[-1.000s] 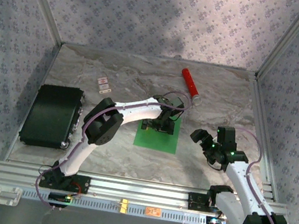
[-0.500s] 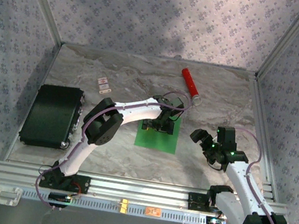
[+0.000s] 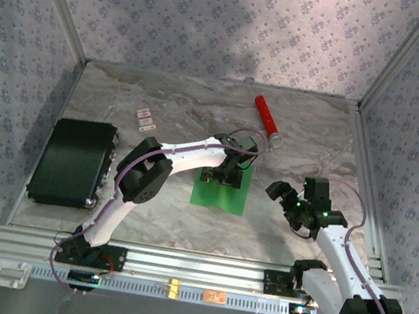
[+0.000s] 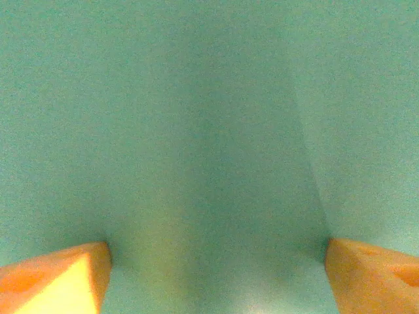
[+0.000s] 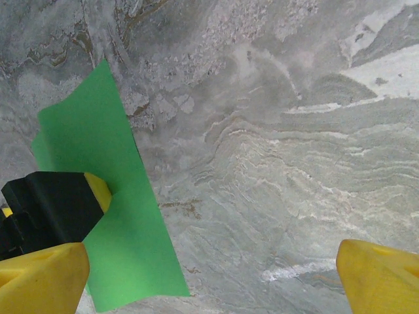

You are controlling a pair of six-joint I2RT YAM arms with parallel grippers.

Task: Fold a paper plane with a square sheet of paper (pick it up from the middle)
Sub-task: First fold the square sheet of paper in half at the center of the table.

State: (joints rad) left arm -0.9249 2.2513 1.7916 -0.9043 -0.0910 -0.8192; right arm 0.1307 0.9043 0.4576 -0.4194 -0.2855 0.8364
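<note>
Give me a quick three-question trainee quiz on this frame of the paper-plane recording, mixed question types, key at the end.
1. True or false: the left fingers are down on the green sheet.
2. What lies well left of the sheet? A white cup; B black flat box; C blue bowl.
3. Fill in: the right fingers stand ____, off to one side of the sheet.
Key: 1 true; 2 B; 3 open.

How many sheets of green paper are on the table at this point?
1. The square sheet of paper lies in the middle of the table, directly under the left gripper. A second sheet stacked exactly beneath it would be hidden.
</note>
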